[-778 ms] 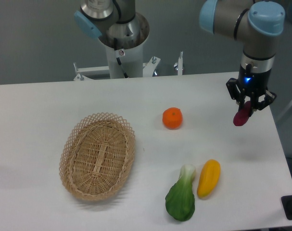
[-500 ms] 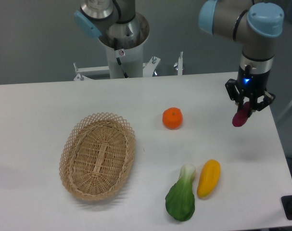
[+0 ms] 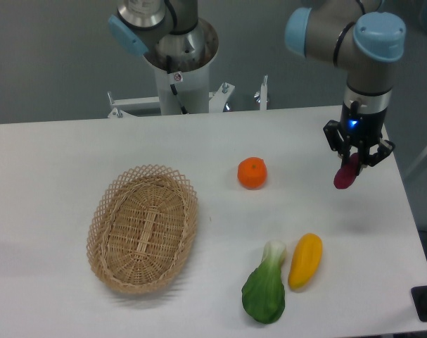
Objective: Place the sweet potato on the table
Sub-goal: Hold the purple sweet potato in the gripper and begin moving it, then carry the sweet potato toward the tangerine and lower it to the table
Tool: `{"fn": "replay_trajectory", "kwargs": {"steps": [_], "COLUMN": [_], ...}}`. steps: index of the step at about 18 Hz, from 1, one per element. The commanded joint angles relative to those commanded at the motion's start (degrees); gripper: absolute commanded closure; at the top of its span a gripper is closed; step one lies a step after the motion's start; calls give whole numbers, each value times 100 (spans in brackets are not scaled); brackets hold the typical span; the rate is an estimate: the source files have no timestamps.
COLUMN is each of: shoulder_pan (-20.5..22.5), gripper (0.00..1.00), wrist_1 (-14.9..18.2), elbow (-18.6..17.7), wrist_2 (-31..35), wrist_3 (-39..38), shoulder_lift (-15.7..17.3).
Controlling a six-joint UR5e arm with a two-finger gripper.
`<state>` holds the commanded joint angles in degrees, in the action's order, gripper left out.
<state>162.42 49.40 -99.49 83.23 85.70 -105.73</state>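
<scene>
Claw (image 3: pixel 356 158) of mine is clamped on the sweet potato (image 3: pixel 345 175), hanging above the bench (image 3: pixel 72 155) on the right side — carry step, I'd say. Next I need to lower, then let go.

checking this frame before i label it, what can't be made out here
- Upper end of the sweet potato: hidden between the fingers of the gripper, fixed camera view.
- Gap between the sweet potato and the table: cannot be judged from this single angle.
- Far side of the yellow vegetable and underside of the bok choy: hidden by their own bodies.
- Arm above the wrist: cut off by the top edge.
</scene>
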Motion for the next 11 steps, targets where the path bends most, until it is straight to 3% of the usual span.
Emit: {"fn": "replay_trajectory", "kwargs": {"steps": [5,11], "shoulder_pan": [-210,-667], "gripper": [66,66], "wrist_1": [-694,-1152], "elbow": [-290,-247], "wrist_2": [105,527], "wrist_3": [-97,-755], "shoulder_lift": [-202,-668]}}
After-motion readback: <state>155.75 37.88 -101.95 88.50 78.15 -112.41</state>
